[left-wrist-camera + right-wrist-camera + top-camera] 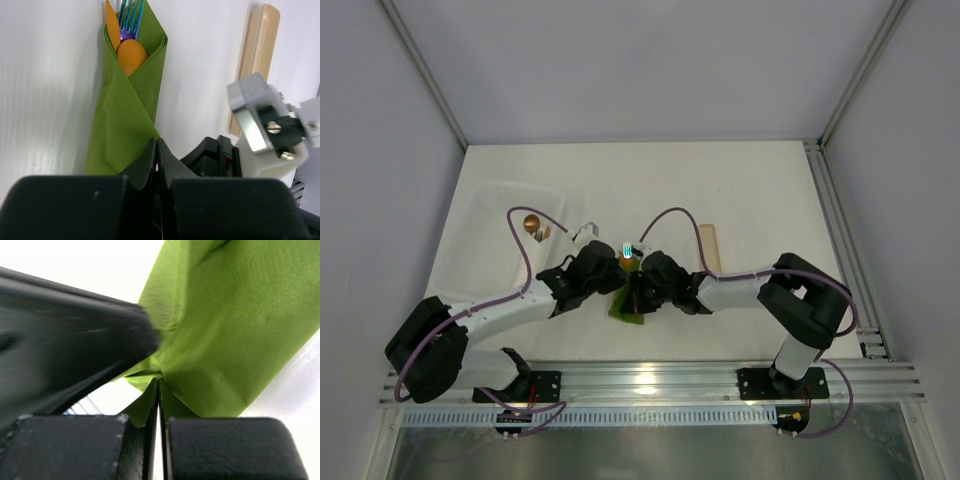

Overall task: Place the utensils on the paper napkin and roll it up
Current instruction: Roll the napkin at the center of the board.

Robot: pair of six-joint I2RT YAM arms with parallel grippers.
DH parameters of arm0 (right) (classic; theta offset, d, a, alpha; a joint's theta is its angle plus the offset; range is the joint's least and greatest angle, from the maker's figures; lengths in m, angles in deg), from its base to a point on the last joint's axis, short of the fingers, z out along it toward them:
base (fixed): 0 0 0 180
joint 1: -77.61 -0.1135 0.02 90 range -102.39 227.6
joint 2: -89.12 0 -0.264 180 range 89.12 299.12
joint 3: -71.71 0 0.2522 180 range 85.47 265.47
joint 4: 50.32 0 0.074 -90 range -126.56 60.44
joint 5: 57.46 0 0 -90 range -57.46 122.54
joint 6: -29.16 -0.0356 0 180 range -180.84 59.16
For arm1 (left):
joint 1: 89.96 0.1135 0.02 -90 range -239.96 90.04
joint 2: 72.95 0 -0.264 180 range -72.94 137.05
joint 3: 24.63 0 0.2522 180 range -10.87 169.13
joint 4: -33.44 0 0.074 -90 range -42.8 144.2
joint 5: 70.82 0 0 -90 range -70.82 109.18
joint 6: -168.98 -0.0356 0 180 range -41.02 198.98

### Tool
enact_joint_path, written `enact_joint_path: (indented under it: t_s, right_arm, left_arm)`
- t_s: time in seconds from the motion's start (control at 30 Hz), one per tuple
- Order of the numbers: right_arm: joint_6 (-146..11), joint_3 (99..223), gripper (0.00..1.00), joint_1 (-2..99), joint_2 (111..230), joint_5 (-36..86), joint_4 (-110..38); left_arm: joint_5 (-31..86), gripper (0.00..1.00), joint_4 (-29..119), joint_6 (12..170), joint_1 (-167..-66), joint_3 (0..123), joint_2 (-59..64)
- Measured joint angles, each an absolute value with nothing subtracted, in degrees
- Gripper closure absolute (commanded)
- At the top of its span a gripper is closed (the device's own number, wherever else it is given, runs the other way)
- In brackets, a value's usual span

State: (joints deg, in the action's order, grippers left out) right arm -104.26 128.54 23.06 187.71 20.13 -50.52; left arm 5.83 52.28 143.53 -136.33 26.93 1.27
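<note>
Top view: left arm (500, 310) and right arm (740, 290) meet at centre of the desk (750, 190), over the paper napkin (625, 305), lower centre, mostly hidden. The utensils (627, 250) poke out of its upper end. Clear tray (480, 200) upper left, tan wooden stick (708, 248) right of centre. Left wrist: napkin (125, 115) folded into a narrow wrap, upper left, lying on the desk; orange spoon (131, 55) and iridescent fork (131, 20) stick out the top. Left fingers (148, 162) closed, tips at the wrap's right edge; paper between them, cannot tell. Stick (257, 60) upper right. Right wrist: napkin (225, 330) fills upper right; right fingers (146, 407) closed, tips against a fold.
</note>
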Motion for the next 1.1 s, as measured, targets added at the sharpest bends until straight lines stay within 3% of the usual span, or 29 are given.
enact_joint_path:
  t_s: [0.47, 1.1]
  right_arm:
    - [-101.88, 125.31, 0.96, 24.77, 170.42, 26.45, -42.8]
    - [-101.83, 120.35, 0.96, 27.8, 178.33, 24.98, -45.27]
  left_arm:
    - [5.22, 1.0, 53.72, 143.55, -136.62, 27.48, 1.27]
    - [4.11, 1.0, 54.33, 144.58, -138.8, 30.71, 4.64]
